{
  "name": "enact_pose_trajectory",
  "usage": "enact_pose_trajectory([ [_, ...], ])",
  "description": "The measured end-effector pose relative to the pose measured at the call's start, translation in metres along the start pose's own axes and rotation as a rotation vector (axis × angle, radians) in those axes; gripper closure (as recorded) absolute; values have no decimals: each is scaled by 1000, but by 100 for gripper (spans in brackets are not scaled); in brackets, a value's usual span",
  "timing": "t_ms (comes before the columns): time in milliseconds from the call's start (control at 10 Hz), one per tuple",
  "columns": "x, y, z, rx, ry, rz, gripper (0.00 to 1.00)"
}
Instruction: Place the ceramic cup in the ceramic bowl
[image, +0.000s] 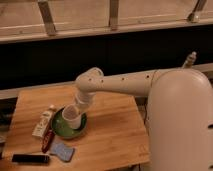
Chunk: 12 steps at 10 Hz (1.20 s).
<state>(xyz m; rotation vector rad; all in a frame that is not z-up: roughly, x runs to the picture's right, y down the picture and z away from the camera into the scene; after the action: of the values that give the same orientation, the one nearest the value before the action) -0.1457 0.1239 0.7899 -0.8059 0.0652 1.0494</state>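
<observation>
The off-white ceramic cup hangs tilted at the end of my arm, over the middle of the green ceramic bowl. The bowl sits on the left part of the wooden table. My gripper is right behind the cup, shut on it and mostly hidden by it and by the white wrist. I cannot tell whether the cup's bottom touches the bowl.
A white tube with a light cap lies just left of the bowl. A red item, a blue sponge and a black remote lie near the front left edge. My white base stands at the table's right.
</observation>
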Motion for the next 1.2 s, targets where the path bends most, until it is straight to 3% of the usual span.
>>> enact_pose_trajectory([
  [300,-23,7,8,-33,-29,-33,95],
  [600,-33,15,18,-67,-20,-62,65],
  [900,-32,14,16,-76,-20,-62,35],
  [1100,-33,15,12,-73,-28,-66,24],
  [1200,-34,16,7,-69,-37,-67,24],
])
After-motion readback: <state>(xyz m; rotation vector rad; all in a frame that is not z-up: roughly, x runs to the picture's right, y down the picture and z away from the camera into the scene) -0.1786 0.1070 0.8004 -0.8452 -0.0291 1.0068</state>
